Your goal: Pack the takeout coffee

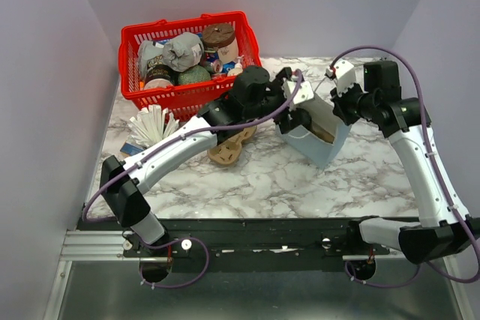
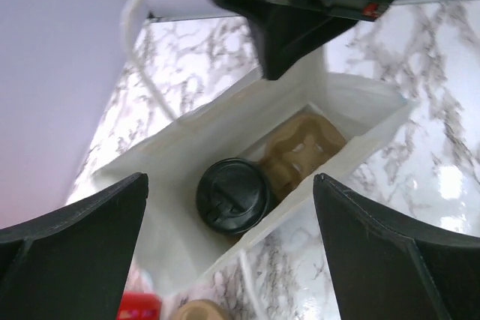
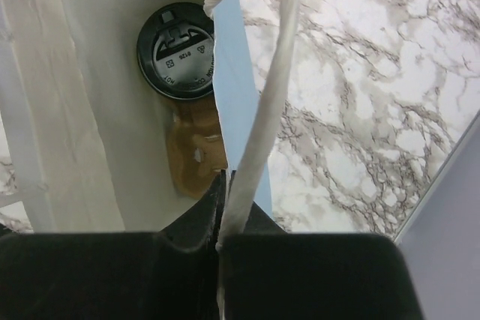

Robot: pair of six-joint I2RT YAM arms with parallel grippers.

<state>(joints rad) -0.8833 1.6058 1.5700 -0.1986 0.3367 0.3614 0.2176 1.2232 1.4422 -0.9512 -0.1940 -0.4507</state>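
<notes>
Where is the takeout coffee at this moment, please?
In the left wrist view, the takeout coffee stands inside the paper bag, black lid on, in a brown cardboard carrier; from above, that bag sits right of centre on the table.

White-and-grey marbled table [image 1: 300, 177]; red basket [image 1: 180, 97] at upper left; cup of white stirrers [image 1: 150, 127] at left, below the basket; brown cardboard carrier [image 1: 229, 149] at centre; pale blue paper bag [image 1: 319, 151], tilted, just right of centre.
</notes>
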